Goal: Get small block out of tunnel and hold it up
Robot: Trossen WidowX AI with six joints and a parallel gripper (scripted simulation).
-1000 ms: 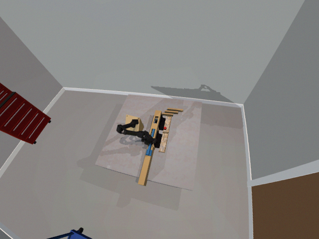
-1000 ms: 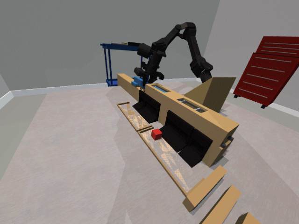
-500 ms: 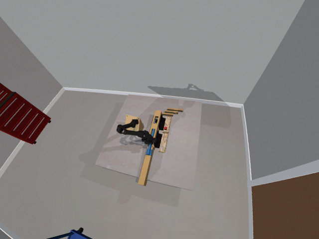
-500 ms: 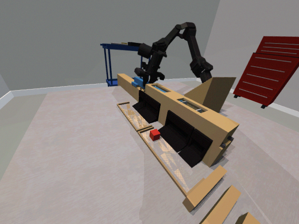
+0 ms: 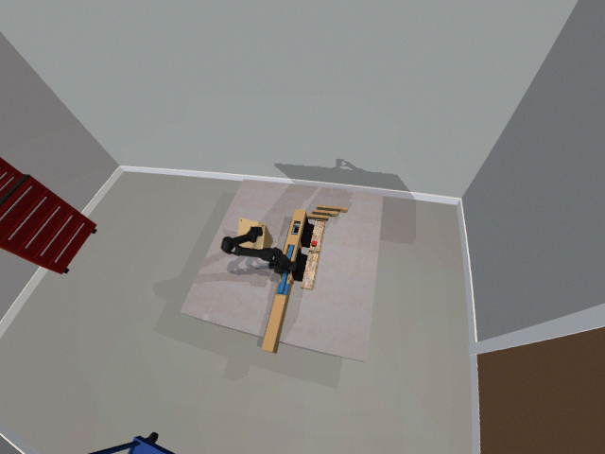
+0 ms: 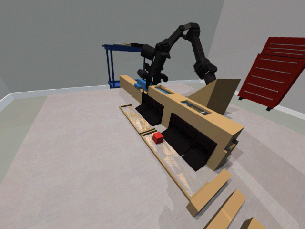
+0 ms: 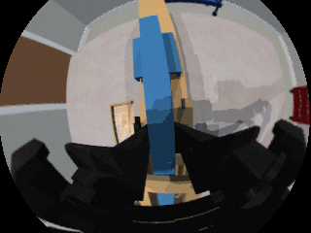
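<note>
Red block (image 5: pixel 314 243) (image 6: pixel 157 138) outside the tunnel (image 5: pixel 299 219) (image 6: pixel 197 108), unseen in the wrist view; gripper (image 5: pixel 289 268) (image 6: pixel 150 83) (image 7: pixel 161 126) clamped on blue handle (image 5: pixel 283 284) (image 6: pixel 142 83) (image 7: pixel 159 97).

The block (image 5: pixel 314 243) (image 6: pixel 157 137) lies beside the tunnel (image 5: pixel 299 218) (image 6: pixel 219 120); rods (image 5: pixel 332 208) (image 6: pixel 209 193) near its end.

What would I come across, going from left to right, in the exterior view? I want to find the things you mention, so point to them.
Blue cart (image 6: pixel 112 66), red block (image 6: pixel 157 138), slanted tan board (image 6: pixel 225 94), red tool chest (image 6: pixel 273 76).
</note>
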